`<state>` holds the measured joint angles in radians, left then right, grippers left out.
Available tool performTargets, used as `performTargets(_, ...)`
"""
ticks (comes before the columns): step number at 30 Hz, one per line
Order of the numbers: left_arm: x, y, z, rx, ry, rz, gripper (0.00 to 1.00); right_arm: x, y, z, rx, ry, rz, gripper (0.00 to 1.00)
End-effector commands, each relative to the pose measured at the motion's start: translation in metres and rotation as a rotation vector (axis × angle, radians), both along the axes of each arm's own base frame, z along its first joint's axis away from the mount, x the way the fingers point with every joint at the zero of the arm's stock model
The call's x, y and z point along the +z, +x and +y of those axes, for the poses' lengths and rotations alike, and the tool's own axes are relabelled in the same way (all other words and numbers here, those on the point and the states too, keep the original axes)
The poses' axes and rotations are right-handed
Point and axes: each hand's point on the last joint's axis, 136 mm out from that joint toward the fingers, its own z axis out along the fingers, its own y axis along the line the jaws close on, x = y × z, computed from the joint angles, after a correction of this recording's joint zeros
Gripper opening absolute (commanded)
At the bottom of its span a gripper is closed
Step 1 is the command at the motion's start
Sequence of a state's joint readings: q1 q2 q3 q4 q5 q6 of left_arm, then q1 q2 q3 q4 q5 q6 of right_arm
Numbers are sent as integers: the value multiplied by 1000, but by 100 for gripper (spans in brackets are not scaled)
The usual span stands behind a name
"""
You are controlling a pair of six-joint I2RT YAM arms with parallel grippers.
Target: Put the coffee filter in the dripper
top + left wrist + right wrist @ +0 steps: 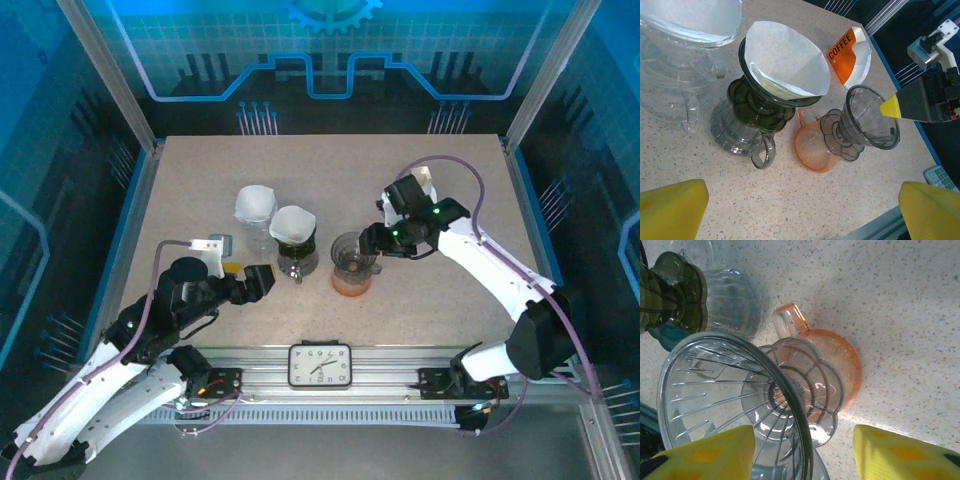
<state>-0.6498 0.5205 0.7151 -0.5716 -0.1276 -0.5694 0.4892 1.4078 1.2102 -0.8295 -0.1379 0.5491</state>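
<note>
Left gripper (262, 282): jaws wide apart, holding nothing, high beside the dark dripper (760, 100).
Right gripper (805, 455): fingers apart, one either side of the clear dripper (872, 117) rim.
Coffee filter (790, 60): sits in the dark dripper.
Clear dripper: no filter, stands on the orange cup (810, 147).
Coffee pack (847, 55): behind the cups.

Bright, even overhead light falls on the speckled tabletop (200, 190) in the top view, leaving only soft, short shadows under the glassware (295, 240), while the enclosure walls (60, 150) glow saturated blue. In the right wrist view a pale glare band crosses the tabletop, highlights glint on the clear dripper (730, 390), and the yellow fingertips (905, 455) of the right tool (805, 455) blur at the bottom edge.
</note>
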Motion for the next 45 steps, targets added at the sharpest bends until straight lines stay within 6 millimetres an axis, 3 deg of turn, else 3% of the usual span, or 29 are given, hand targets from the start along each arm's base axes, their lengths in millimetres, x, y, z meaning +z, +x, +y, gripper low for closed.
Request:
performTargets(1,-3,2,4,16,11,-8,99,22,9,-18,-55,-21,-90,58)
performTargets(8,-1,4,3,18,6,-14,99,49,62,-75,-257,-78,-303,58)
performTargets(10,0,4,3,17,8,-14,99,45,79,-93,-306,-122,-332,59)
performTargets(15,-5,6,1,18,16,-3,99,8,126,-137,-416,-202,-293,56)
performTargets(19,-8,7,-1,18,8,10,99,-15,155,-145,-429,-186,-277,52)
performTargets(24,-12,7,0,24,12,18,99,-33,174,-156,-436,-255,-272,45)
performTargets(31,-12,9,0,28,23,19,99,-53,188,-162,-450,-256,-247,34)
performTargets(41,-12,12,-2,28,33,25,99,-72,196,-169,-453,-265,-214,29)
performTargets(45,-11,13,-3,27,33,26,99,-75,196,-169,-441,-271,-211,20)
